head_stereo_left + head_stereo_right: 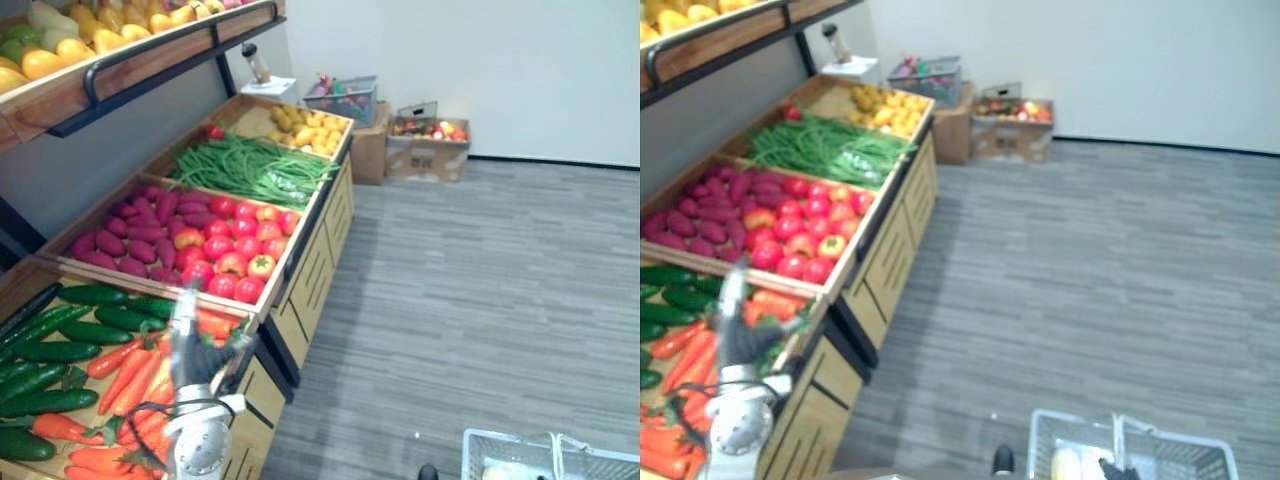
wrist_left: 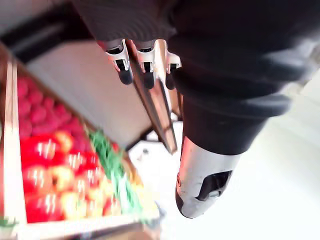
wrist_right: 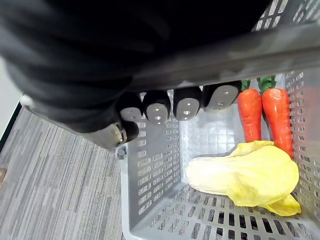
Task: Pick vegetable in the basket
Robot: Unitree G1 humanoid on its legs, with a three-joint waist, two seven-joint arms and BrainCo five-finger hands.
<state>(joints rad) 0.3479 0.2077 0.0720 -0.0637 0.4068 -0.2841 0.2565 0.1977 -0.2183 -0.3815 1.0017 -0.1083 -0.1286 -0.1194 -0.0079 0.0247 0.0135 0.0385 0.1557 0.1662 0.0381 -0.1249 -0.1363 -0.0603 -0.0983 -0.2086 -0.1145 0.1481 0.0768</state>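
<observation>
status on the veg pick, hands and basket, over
Left hand open, empty, above crate carrots. Right hand shut on basket handle. Basket holds two carrots, yellow leafy vegetable.

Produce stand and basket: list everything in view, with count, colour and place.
cucumbers: many, dark green, nearest crate, left part
crate carrots: many, orange, nearest crate, beside the cucumbers
sweet potatoes: many, purple-red, second crate, left half
tomatoes: many, red, few yellowish, second crate, right half
green beans: one heap, green, third crate
yellow produce: one heap, kind unclear, third crate's far end
upper shelf fruit: many, yellow and green, above the crates
cardboard boxes: two, brown, floor by far wall
basket: one, pale grey, robot's right
basket carrots: two, orange, in the basket
napa cabbage: one, pale yellow, in the basket
left hand: open, above crate carrots
right hand: curled round basket's handle
</observation>
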